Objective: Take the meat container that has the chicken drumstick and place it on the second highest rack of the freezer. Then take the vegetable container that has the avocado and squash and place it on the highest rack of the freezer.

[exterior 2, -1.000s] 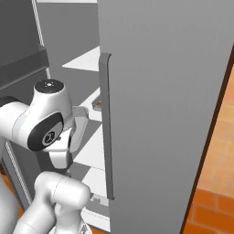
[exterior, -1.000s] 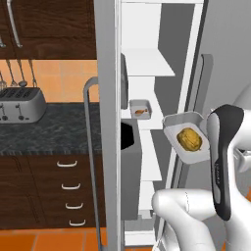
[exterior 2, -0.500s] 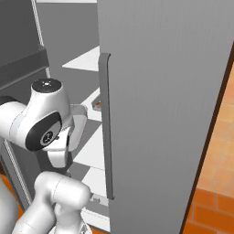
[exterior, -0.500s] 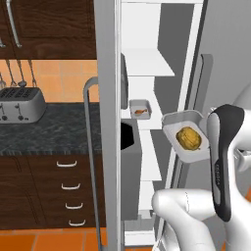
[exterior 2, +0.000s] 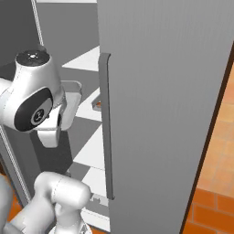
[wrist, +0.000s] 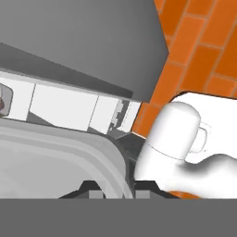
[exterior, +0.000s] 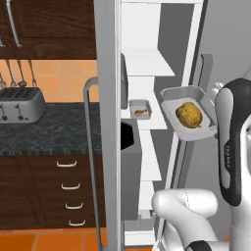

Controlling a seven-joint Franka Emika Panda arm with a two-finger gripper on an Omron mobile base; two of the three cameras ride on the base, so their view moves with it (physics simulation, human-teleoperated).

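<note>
While the pincer (wrist: 115, 187) was clamped on the rim of the vegetable container (exterior: 188, 114), that grey tray hung tilted just in front of the freezer (exterior: 147, 98), showing the lumpy yellow-gold squash (exterior: 188, 114); the meat container (exterior: 140, 109) sat inside on a white shelf.

White freezer shelves (exterior: 147, 62) stacked one above another, at twelve o'clock from the base. On the second shelf down (exterior: 153, 122), a small grey tray (exterior: 140, 109) holding an orange-brown drumstick (exterior: 141, 112). At nine o'clock, a dark speckled worktop (exterior: 49, 130) carrying a silver toaster (exterior: 20, 104).
</note>
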